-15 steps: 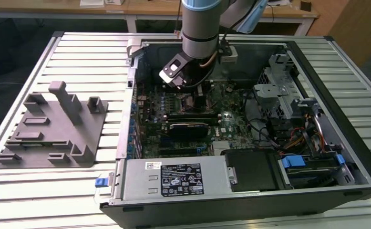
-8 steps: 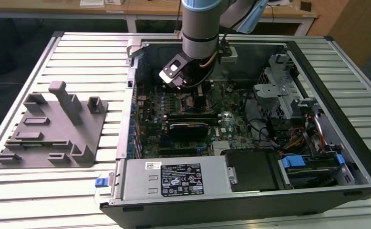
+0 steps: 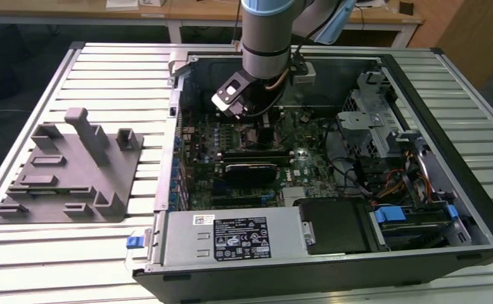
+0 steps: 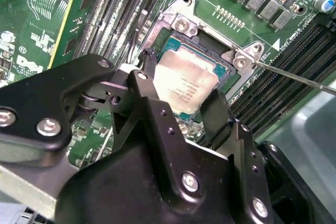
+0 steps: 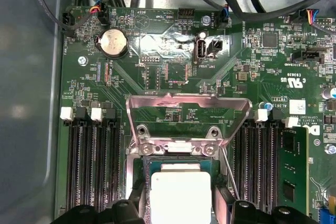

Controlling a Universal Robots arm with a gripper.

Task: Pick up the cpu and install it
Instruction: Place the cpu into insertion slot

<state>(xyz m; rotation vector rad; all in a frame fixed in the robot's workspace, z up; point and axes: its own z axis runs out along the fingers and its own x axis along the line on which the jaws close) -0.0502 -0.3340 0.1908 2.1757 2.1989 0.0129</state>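
Observation:
The cpu [image 4: 186,80] [image 5: 181,195], a flat square chip with a silvery-beige top, lies level in the motherboard socket [image 4: 223,72] [image 5: 144,169]. My gripper [image 4: 184,90] [image 5: 178,202] is directly over it, with one black finger [image 4: 148,72] at one side of the chip and the other at the opposite side, closed against its edges. The socket's metal load plate [image 5: 186,111] stands tipped open beyond the chip, and its thin lever [image 4: 296,77] sticks out beside it. In the exterior view my gripper [image 3: 253,123] reaches down into the open computer case [image 3: 449,82].
Memory slots [image 5: 92,166] flank the socket, and a fitted memory stick [image 5: 294,171] is on one side. A grey fixture block [image 3: 69,171] sits on the slatted table at the exterior view's left. The power supply [image 3: 229,237], drive cage [image 3: 373,120] and cables crowd the case.

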